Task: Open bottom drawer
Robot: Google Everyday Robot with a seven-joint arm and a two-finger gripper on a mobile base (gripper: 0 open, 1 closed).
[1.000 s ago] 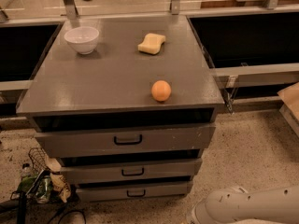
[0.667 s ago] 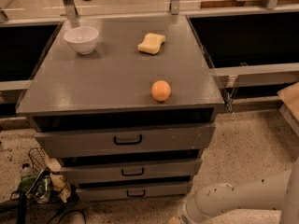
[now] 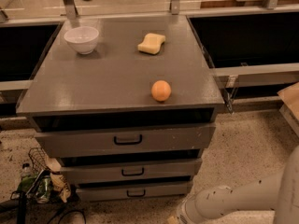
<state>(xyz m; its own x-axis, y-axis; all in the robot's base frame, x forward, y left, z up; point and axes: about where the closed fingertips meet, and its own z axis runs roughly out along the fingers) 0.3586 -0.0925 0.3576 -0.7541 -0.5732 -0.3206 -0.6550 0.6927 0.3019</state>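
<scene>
Hanging low, hand [image 3: 174, 219] (cropped), near bottom drawer [image 3: 135, 191]

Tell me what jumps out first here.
An orange sits near the front of the grey cabinet top, with a white bowl and yellow sponge further back. The white arm shows at lower right, its tool at the bottom edge, right of the bottom drawer and clear of its handle.

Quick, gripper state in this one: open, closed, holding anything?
Gripper: closed; whether it holds anything cannot be told. It is low at the bottom edge of the view, right of the bottom drawer, not on its handle.
</scene>
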